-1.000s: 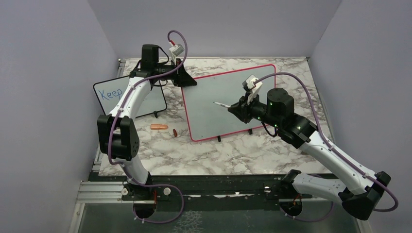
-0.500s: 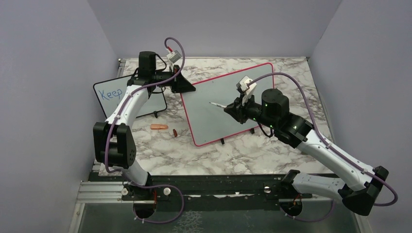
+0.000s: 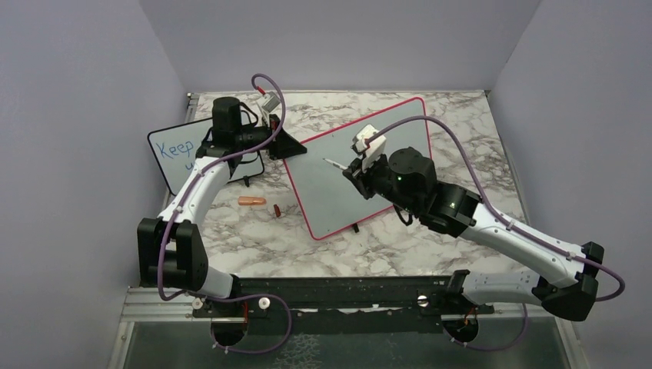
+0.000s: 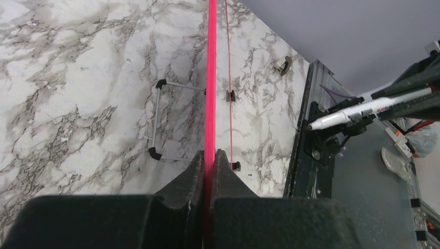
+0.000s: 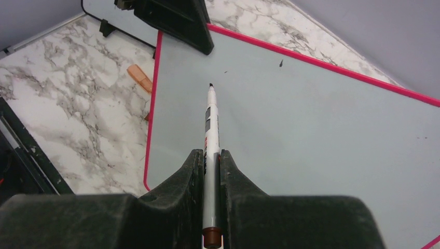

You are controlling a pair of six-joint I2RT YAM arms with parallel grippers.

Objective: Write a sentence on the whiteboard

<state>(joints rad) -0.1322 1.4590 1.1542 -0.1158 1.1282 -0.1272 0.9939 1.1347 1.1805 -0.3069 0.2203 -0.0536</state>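
Note:
The whiteboard [image 3: 361, 169], red-pink framed and blank, leans tilted at the middle of the marble table. My left gripper [image 3: 291, 146] is shut on its upper left edge; in the left wrist view the jaws clamp the pink frame [image 4: 210, 104]. My right gripper [image 3: 350, 171] is shut on a white marker [image 3: 334, 164] with its cap off. In the right wrist view the marker [image 5: 209, 129] points at the board face [image 5: 311, 119], its dark tip near the upper left part, just off the surface. No sentence shows on the board.
A smaller black-framed board [image 3: 184, 154] with blue writing stands at the left behind my left arm. An orange block and a small dark red cap [image 3: 275, 209] lie on the table left of the whiteboard. Grey walls enclose the table.
The whiteboard has swung counter-clockwise and its left end has shifted toward the table's front with my left gripper. My right gripper with the marker has moved left and up, toward the board's upper left part.

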